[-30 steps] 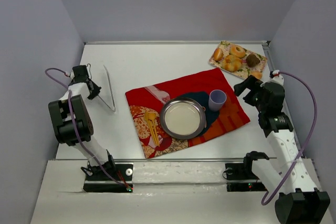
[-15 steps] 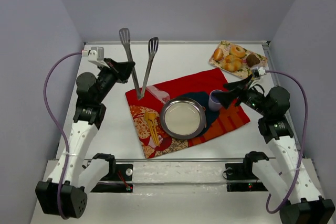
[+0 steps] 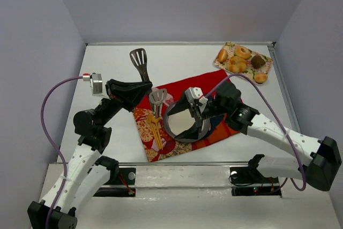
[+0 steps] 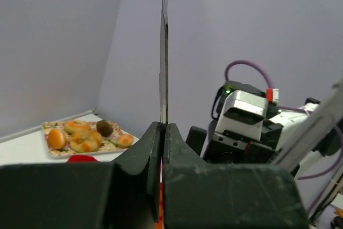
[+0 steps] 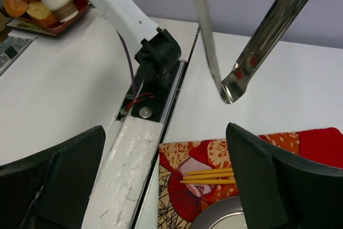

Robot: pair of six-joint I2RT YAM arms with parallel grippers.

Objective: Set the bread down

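Bread [image 3: 261, 77] [image 4: 125, 140] sits at the rear right of the tabletop [image 3: 182, 57], at the near corner of the floral tray [image 3: 229, 47]. You can't tell whether it's on the tray's edge or just off it. Nothing touches it and both arms are well away, so the task reads as not started on the bread itself: pickup, carry and set-down are all left. The tray holds the ring bagel [image 3: 243, 52], the dark muffin [image 3: 258, 61], an oblong roll [image 3: 222, 55] and a paler bun cluster [image 3: 236, 66]. Your likely target, the metal plate [image 3: 174, 131] on the red cloth [image 3: 179, 85], shows no food in what's visible, but part of it is covered. Your right gripper [image 3: 197, 112] [image 5: 166, 186] hangs over that plate, fingers [image 5: 53, 186] spread wide, holding nothing. If a cup is there you can't see it; the right arm blocks that spot. Your left gripper [image 3: 140, 88] [image 4: 162, 138] has its fingers clamped tight on the metal tongs [image 3: 138, 58] [image 4: 164, 52] [image 5: 278, 20], gripped partway along one arm, with the two heads apart above the cloth's left side. Yellow utensils with broad heads lie on the patterned part of the cloth, beside the plate. My guess is that the tongs are meant to fetch the bread, so you need to get them across to the tray first.
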